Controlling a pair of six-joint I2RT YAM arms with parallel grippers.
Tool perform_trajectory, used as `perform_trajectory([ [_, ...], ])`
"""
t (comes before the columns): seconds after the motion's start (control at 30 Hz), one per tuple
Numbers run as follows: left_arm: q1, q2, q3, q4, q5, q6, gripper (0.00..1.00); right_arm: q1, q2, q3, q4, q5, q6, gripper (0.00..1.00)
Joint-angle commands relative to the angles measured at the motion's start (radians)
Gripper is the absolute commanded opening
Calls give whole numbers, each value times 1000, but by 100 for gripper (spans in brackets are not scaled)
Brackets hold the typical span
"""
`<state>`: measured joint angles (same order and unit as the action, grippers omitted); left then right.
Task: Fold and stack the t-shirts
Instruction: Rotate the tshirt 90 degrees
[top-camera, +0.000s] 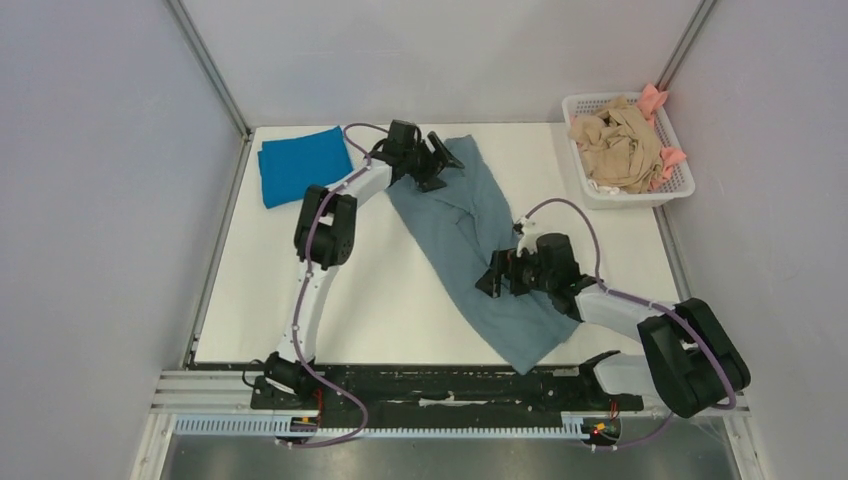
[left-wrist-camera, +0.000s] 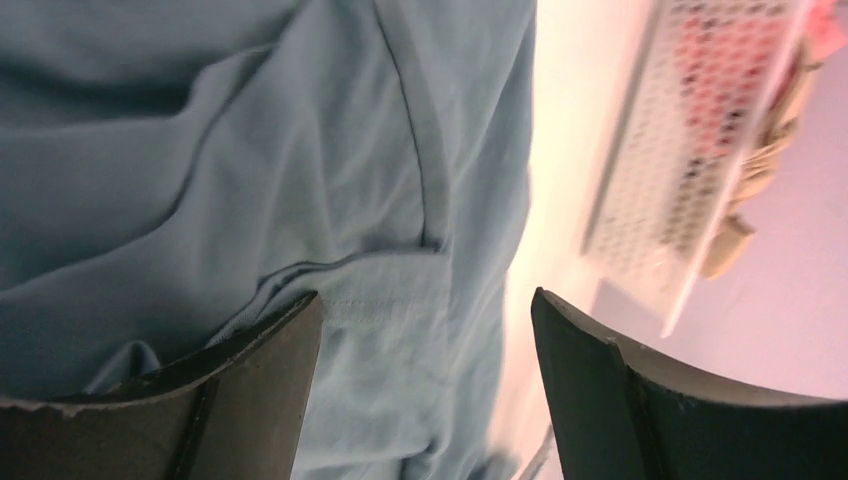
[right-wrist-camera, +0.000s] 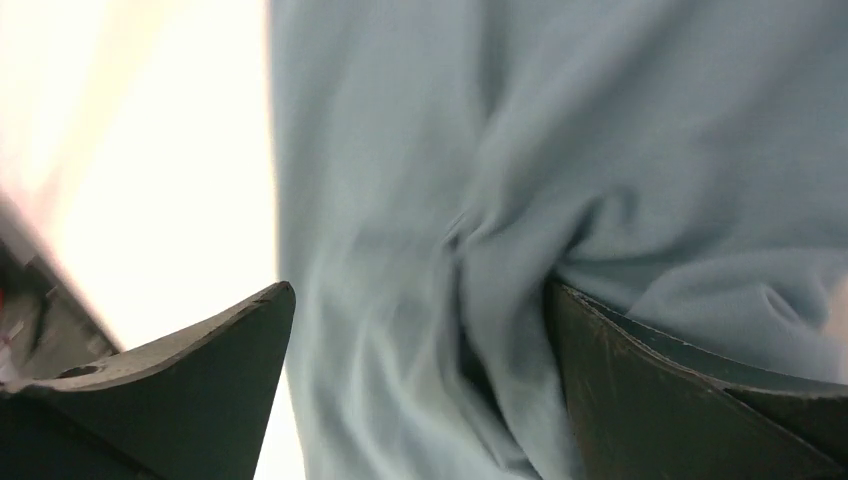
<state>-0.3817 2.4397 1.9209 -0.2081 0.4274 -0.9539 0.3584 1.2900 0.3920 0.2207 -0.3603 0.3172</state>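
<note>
A large grey-blue t-shirt lies roughly flat and rumpled on the white tabletop. It runs on a slant from the far middle down toward the near right edge. Both arms reach over it.

The left tool hangs at the shirt's far end with its jaws spread wide and nothing clamped between them. In the left wrist view a hemmed edge and a seam of the cloth lie in the gap between the two dark fingers. Whether the fingers touch the cloth cannot be told.

The right tool sits over the middle of the same shirt, near its left edge, and its jaws are also fully spread and hold nothing. The right wrist view shows bunched folds of cloth under and between its fingers, with bare tabletop to one side.

A bright blue t-shirt lies folded in the far left corner of the tabletop, well apart from the grey-blue one. At the far right stands a white mesh basket. It holds a crumpled beige t-shirt, and a pink t-shirt shows at the back and right side.
</note>
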Motion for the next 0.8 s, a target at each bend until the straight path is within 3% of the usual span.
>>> perform_trajectory([
  [0.0, -64, 319, 384, -63, 97, -198, 84, 184, 57, -52, 40, -164, 149, 98],
  [0.07, -77, 422, 505, -9, 121, -285, 84, 249, 111, -6, 27, -174, 125, 98],
  [0.2, -77, 486, 478, 192, 100, -459, 84, 295, 183, 68, -10, -148, 108, 98],
  [0.3, -77, 480, 492, 156, 8, -462, 84, 307, 175, 80, -8, -138, 117, 98],
  [0.57, -54, 457, 478, 128, -152, -505, 84, 308, -18, 110, -191, 55, 49, 98],
  [0.77, -31, 484, 501, 185, -229, -561, 85, 294, -148, 36, -196, 143, 24, 98],
])
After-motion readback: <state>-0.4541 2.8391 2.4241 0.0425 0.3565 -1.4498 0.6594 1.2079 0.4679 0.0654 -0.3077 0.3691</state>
